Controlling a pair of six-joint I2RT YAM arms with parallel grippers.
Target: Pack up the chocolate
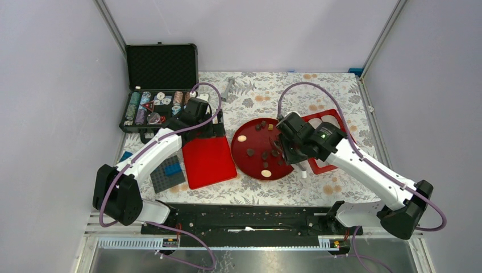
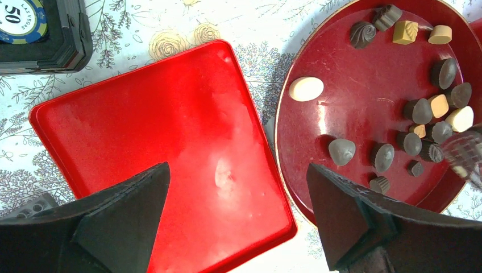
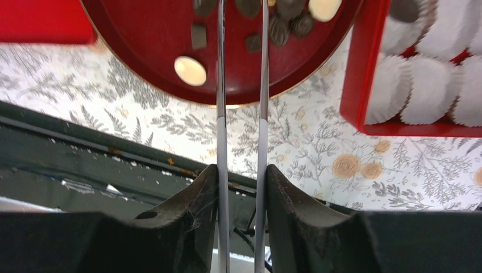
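Observation:
Several small pieces of chocolate (image 2: 341, 151), dark brown, tan and cream, lie on a round dark-red plate (image 1: 253, 164). My right gripper (image 3: 241, 170) is shut on a pair of metal tongs (image 3: 221, 85) whose arms reach over the plate among the chocolate (image 3: 190, 70). The tong tips run out of the right wrist view, so I cannot tell whether they hold a piece. A red box (image 3: 364, 85) of white paper cups (image 3: 432, 79) lies to the right of the plate. My left gripper (image 2: 239, 166) hangs open and empty over a flat red square lid (image 2: 159, 114).
An open black case of poker chips (image 1: 153, 102) stands at the back left. A studded toy brick plate (image 1: 167, 173) lies left of the red lid (image 1: 207, 162). A grey tool (image 1: 228, 88) lies at the back. A black rail (image 1: 250, 219) runs along the near edge.

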